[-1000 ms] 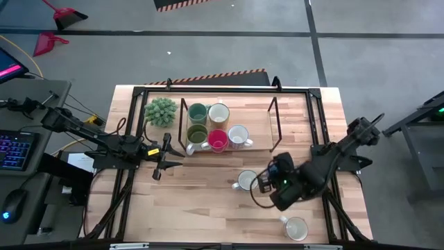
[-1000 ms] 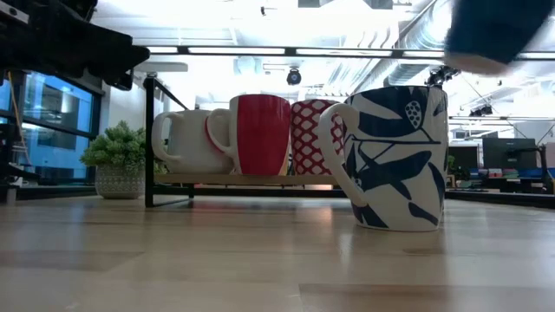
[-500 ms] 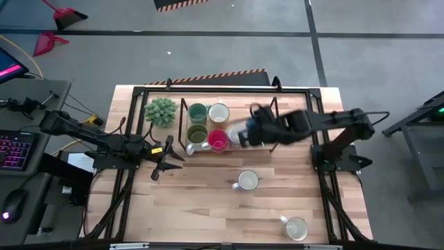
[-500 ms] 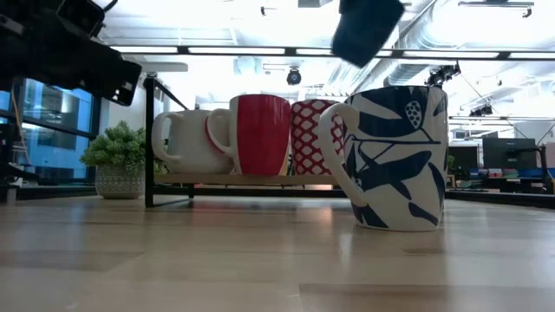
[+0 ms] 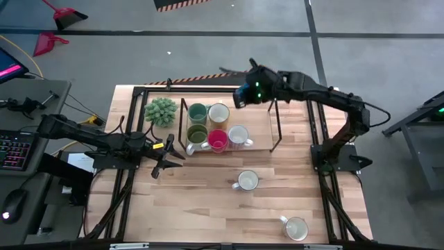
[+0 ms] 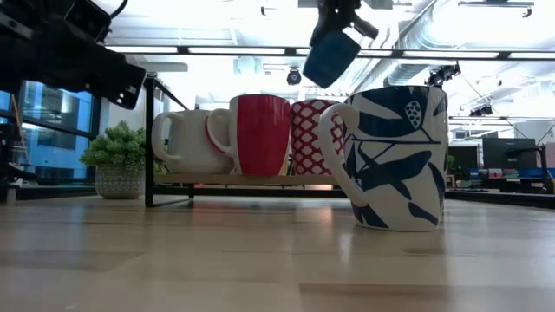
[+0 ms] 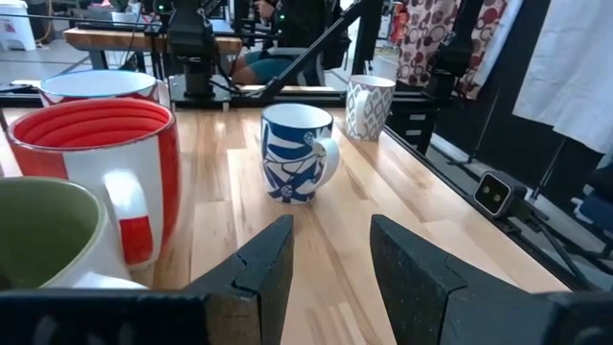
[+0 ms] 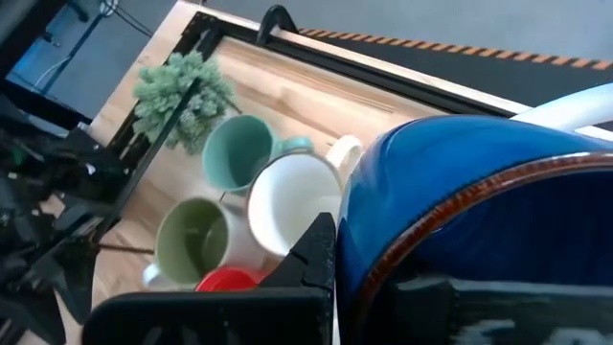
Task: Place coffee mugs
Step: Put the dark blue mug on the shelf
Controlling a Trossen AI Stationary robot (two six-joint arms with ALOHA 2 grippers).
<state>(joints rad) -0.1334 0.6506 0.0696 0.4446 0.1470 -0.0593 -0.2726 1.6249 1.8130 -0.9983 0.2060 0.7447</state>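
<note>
My right gripper [image 5: 248, 93] is shut on a blue mug [image 5: 240, 97], high above the far side of the rack; the low view shows that mug [image 6: 330, 54] tilted in the air. On the rack board stand a teal mug [image 5: 198, 112], a white mug [image 5: 219, 112], an olive mug [image 5: 197, 133], a red mug [image 5: 218, 140] and a patterned white mug [image 5: 238, 135]. Two more mugs rest on the table, a blue-and-white one [image 5: 245, 181] and a pale one [image 5: 296, 227]. My left gripper [image 5: 170, 156] is open, just left of the olive mug. My right gripper holds the blue mug by its wall just below the brown rim [image 8: 450, 196]. One finger [image 8: 316, 259] lies on the outside of the wall; the other is hidden by the mug. The mug is lifted clear and tilted.
A spiky green potted plant [image 5: 160, 110] stands left of the rack. The rack's dark metal frame [image 5: 277, 123] rises above its wooden board [image 5: 258, 133]. Bare board lies right of the patterned mug. A black rail frame [image 5: 316, 118] borders the table.
My right gripper has carried the blue mug from the near right part of the table, beside the blue-and-white mug, up and toward the far edge, ending above the rack's far side. The left arm has kept almost still.
</note>
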